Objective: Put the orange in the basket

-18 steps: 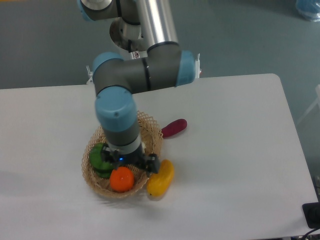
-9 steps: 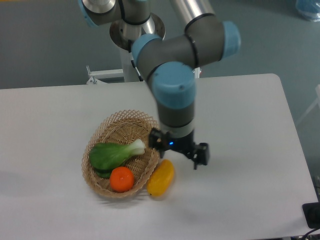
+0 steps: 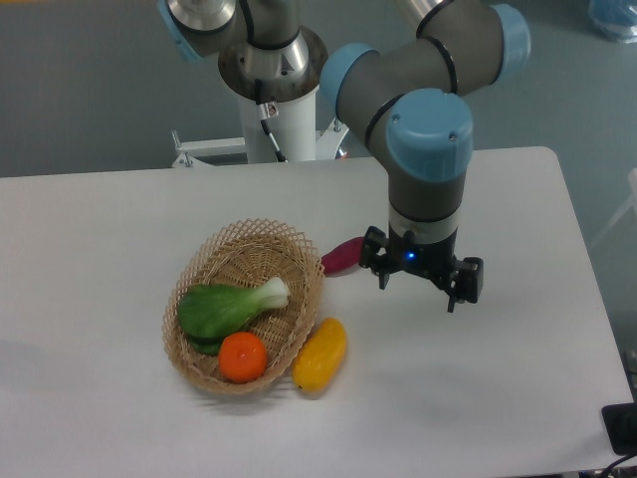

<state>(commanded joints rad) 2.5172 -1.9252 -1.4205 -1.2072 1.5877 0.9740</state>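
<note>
At the lower left of the frame, nearest us, we see the small round bright-orange fruit (image 3: 243,358) lying inside the shallow oval basket of tan woven wicker (image 3: 302,267), against its near wall. Just behind the orange, also in the basket, lies a green leafy vegetable with a pale stalk (image 3: 227,308), its stalk end pointing toward the right. Touching the basket's outer rim on the lower right is an elongated yellow fruit (image 3: 320,354), resting on the white table (image 3: 518,398). Further back, just past the basket's right edge, we make out a purple oblong vegetable (image 3: 342,256), partly hidden by the arm's black end effector (image 3: 424,283). That end effector hangs right of centre over bare table, well apart from the basket; its two fingers stand wide apart and hold nothing. Above it rises the grey and light-blue arm (image 3: 428,149), reaching to its base at the top of the frame.
</note>
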